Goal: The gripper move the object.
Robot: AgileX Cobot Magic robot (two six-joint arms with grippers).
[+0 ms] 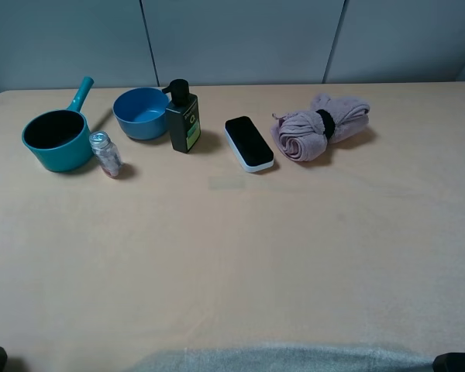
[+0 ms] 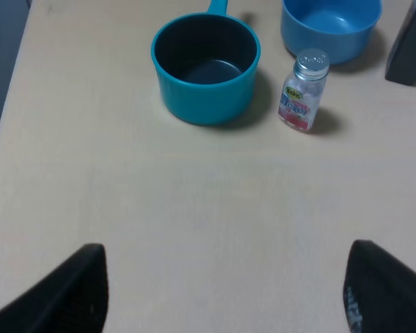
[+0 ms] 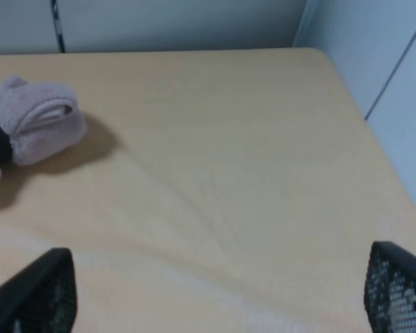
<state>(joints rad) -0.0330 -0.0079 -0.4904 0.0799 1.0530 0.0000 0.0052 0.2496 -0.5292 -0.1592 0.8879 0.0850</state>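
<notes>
The object (image 1: 249, 142), a flat block with a black top on a white base, lies at the back middle of the table between the dark pump bottle (image 1: 182, 118) and the rolled pink towel (image 1: 321, 127). It does not show in either wrist view. My left gripper (image 2: 225, 288) is open and empty, over bare table in front of the teal pot (image 2: 205, 66). My right gripper (image 3: 218, 295) is open and empty, over bare table near the towel's end (image 3: 33, 123). In the exterior high view only dark arm parts show at the bottom corners.
A teal pot with a handle (image 1: 56, 138), a small clear shaker jar (image 1: 105, 153) and a blue bowl (image 1: 141, 113) stand at the back left. The table's right edge (image 3: 374, 159) runs close to my right gripper. A grey cloth strip (image 1: 287, 359) lies along the front edge.
</notes>
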